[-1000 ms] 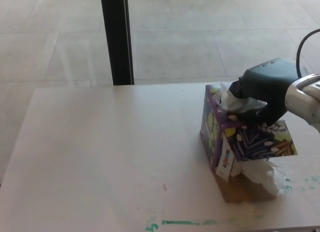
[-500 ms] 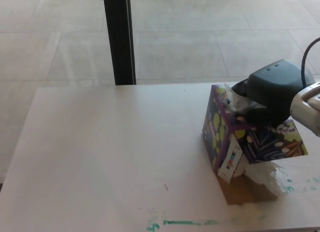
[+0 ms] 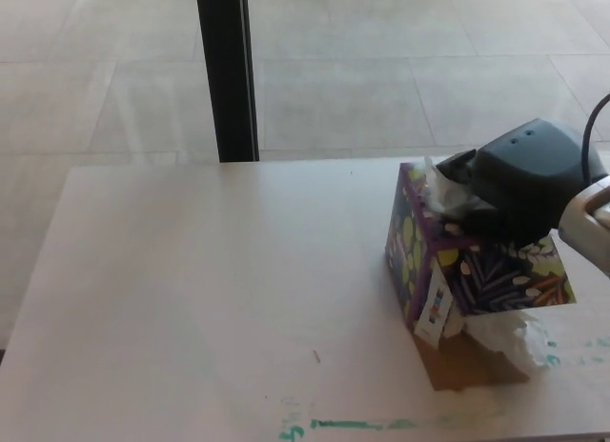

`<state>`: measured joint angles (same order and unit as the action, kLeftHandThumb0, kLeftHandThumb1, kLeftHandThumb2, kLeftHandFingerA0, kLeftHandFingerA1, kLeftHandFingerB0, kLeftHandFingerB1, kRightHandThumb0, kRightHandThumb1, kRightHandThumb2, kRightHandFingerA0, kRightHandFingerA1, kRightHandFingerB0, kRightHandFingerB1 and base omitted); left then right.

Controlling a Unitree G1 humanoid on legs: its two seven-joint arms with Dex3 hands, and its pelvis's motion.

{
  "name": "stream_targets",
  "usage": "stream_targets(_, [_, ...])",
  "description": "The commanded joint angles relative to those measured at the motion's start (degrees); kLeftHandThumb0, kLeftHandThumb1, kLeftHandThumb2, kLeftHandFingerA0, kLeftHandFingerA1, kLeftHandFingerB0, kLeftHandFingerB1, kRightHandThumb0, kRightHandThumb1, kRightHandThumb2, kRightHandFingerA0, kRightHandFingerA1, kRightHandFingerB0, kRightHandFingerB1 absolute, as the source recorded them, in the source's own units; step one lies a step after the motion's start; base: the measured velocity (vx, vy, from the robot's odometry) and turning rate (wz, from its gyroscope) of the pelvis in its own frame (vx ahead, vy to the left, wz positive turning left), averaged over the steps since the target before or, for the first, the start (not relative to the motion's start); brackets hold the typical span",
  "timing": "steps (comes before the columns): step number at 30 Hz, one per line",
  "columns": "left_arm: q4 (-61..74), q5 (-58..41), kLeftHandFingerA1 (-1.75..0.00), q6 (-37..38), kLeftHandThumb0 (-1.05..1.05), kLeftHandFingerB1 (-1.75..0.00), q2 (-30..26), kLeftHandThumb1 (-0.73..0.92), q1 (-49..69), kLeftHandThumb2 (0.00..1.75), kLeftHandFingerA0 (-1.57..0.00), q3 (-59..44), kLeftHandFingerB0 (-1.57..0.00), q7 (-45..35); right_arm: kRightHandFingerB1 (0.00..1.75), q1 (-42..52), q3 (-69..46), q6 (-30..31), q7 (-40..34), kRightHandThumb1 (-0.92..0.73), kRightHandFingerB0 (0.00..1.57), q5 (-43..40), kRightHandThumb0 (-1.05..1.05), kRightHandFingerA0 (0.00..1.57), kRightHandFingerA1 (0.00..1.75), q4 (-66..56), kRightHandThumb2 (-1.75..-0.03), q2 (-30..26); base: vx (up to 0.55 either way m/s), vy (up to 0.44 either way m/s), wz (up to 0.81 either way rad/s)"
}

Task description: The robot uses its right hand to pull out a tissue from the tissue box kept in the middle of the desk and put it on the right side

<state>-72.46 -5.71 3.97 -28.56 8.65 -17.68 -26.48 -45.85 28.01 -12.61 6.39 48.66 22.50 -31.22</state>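
The box (image 3: pixel 472 266) stood near the desk's (image 3: pixel 210 299) right edge, tilted, a crumpled tissue (image 3: pixel 510 337) lying at its base. The right hand (image 3: pixel 515 190) pinched the tissue (image 3: pixel 440 190) at the top opening. A straight, slow upward pull would probably free it without lifting the box.

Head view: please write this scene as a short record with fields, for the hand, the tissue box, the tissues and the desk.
right hand: right hand over the top of the box, fingers closed on the tissue
left hand: not in view
tissue box: tissue box, purple with leaf pattern, at the desk's right part, tilted
tissue in opening: white tissue sticking up from the box top, in the grasp
other tissue: crumpled tissue on the desk in front of the box
desk: pale desk, green marks near the front edge
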Motion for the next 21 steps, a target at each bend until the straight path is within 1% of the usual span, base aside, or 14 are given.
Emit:
stream_targets(1, [-0.37, -0.4, -0.51, 0.37, -0.84, -0.45, -0.28, 0.92, 0.46, 0.7, -0.58, -0.19, -0.5, 0.46, 1.51, 0.59, -2.42, -2.51, -3.33, -0.58, 0.67, -1.96, -0.23, 0.82, 1.75, -0.46, -0.79, 0.94, 0.0, 0.0, 0.0])
stream_targets(3, [-0.26, -0.58, -0.51, 0.3, -0.84, -0.44, -0.31, 0.92, 0.64, 0.68, -0.59, -0.33, -0.51, 0.23, 1.58, 0.44, -3.09, -2.39, -3.04, -0.58, 0.63, -1.97, -0.24, 0.82, 1.75, -0.65, -0.82, 1.16, 0.0, 0.0, 0.0])
stream_targets(6, [-0.14, -0.49, -0.49, 1.06, -0.83, -0.44, -0.45, 0.92, 1.04, 0.69, -0.58, -0.29, -0.49, -0.23, 1.53, -0.51, -4.38, -2.19, -0.29, -0.53, 0.65, -3.48, -0.22, 0.81, 1.75, -0.92, -0.85, 1.33, 0.0, 0.0, 0.0])
stream_targets(8, [-0.37, -0.35, -0.49, 0.93, -0.84, -0.44, -0.62, 0.92, 0.88, 0.68, -0.59, -0.26, -0.5, 0.21, 1.62, -2.35, -5.31, -1.84, 0.13, -0.55, 0.61, -3.67, -0.18, 0.79, 1.75, 0.43, -0.91, 1.28, 0.0, 0.0, 0.0])
stream_targets(9, [-0.2, -0.45, -0.55, 0.83, -0.89, -0.49, -0.72, 0.75, 0.92, 0.88, -0.56, -0.33, -0.46, 0.16, 1.6, -2.88, -5.53, -1.65, 0.42, -0.56, 0.63, -3.54, -0.17, 0.79, 1.75, 0.57, -0.91, 1.13, 0.0, 0.0, 0.0])
stream_targets(10, [-0.04, -0.68, -0.5, 0.61, -0.82, -0.44, -0.69, 0.92, 0.93, 0.69, -0.56, -0.49, -0.47, -0.01, 1.6, -3.17, -5.69, -1.67, 0.55, -0.59, 0.64, -3.6, -0.16, 0.79, 1.75, 0.76, -0.91, 1.03, 0.0, 0.0, 0.0])
stream_targets(14, [0.2, -0.93, -0.5, 0.2, -0.83, -0.44, -0.51, 0.92, 1.01, 0.68, -0.58, -0.89, -0.48, 0.13, 1.55, -4.82, -6.43, -3.95, -0.27, -0.59, 0.67, -3.53, -0.21, 0.83, 1.75, 2.02, -0.89, -0.61, 0.0, 0.0, 0.0])
stream_targets(15, [0.26, -0.58, -0.5, 0.34, -0.82, -0.44, -0.84, 0.92, 1.32, 0.7, -0.57, -0.63, -0.47, -0.1, 1.54, -5.05, -6.65, -4.47, -0.6, -0.61, 0.69, -3.54, -0.22, 0.83, 1.75, 2.27, -0.85, -0.98, 0.0, 0.0, 0.0])
stream_targets(16, [-0.12, -0.8, -0.55, 0.27, -0.87, -0.49, -0.69, 0.75, 1.39, 0.88, -0.57, -1.0, -0.47, 0.38, 1.56, -5.14, -7.02, -5.83, -0.78, -0.6, 0.69, -4.19, -0.21, 0.85, 1.75, 2.66, -0.92, -1.49, 0.0, 0.0, 0.0])
stream_targets(17, [-0.29, -0.9, -0.55, 0.23, -0.87, -0.49, -0.61, 0.75, 1.4, 0.88, -0.57, -1.19, -0.47, 0.6, 1.56, -5.2, -7.2, -6.49, -0.85, -0.6, 0.69, -4.46, -0.21, 0.85, 1.75, 2.88, -0.92, -1.69, 0.0, 0.0, 0.0])
stream_targets(18, [-0.25, -0.79, -0.49, 0.37, -0.81, -0.43, -0.61, 0.92, 1.53, 0.69, -0.6, -1.2, -0.5, 0.57, 1.57, -5.25, -7.15, -6.93, -1.03, -0.6, 0.68, -4.32, -0.21, 0.85, 1.75, 3.02, -0.93, -1.89, 0.0, 0.0, 0.0])
stream_targets(19, [-0.28, -0.66, -0.55, 0.7, -0.86, -0.49, -0.64, 0.76, 1.78, 0.88, -0.57, -1.16, -0.45, 0.38, 1.58, -5.33, -7.02, -7.47, -1.3, -0.59, 0.68, -4.04, -0.21, 0.86, 1.75, 3.1, -0.96, -2.3, 0.0, 0.0, 0.0])
stream_targets(20, [-0.31, -0.73, -0.56, 0.74, -0.84, -0.5, -0.68, 0.77, 1.88, 0.88, -0.56, -1.23, -0.44, 0.02, 1.44, -5.48, -6.97, -7.27, -1.17, -0.61, 0.71, -3.58, -0.22, 0.86, 1.75, 2.82, -0.91, -2.68, 0.0, 0.0, 0.0])
stream_targets(21, [-0.23, -0.83, -0.56, 0.62, -0.84, -0.5, -0.7, 0.77, 1.93, 0.88, -0.56, -1.32, -0.44, -0.23, 1.44, -5.66, -6.87, -7.01, -0.98, -0.61, 0.71, -2.97, -0.22, 0.86, 1.75, 2.48, -0.91, -3.11, 0.0, 0.0, 0.0])
